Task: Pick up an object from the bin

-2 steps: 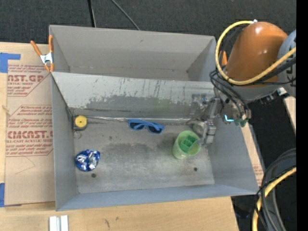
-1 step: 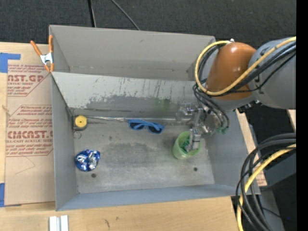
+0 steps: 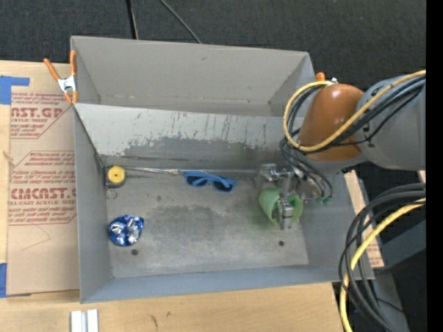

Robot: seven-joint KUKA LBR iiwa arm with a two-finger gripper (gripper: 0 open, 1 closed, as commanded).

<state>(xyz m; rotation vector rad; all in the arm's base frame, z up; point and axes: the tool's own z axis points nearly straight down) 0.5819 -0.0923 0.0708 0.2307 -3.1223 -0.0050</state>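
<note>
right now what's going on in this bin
The arm reaches in from the right, and its end effector is low in the bin, at a green object near the right wall. Whether it has gripped it cannot be told. Blue glasses, a small yellow round thing and a crumpled blue-and-white thing lie apart further left.

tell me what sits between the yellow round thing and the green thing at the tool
In the camera view, blue sunglasses lie between the yellow round thing and the green thing; nothing else is on that stretch.
</note>
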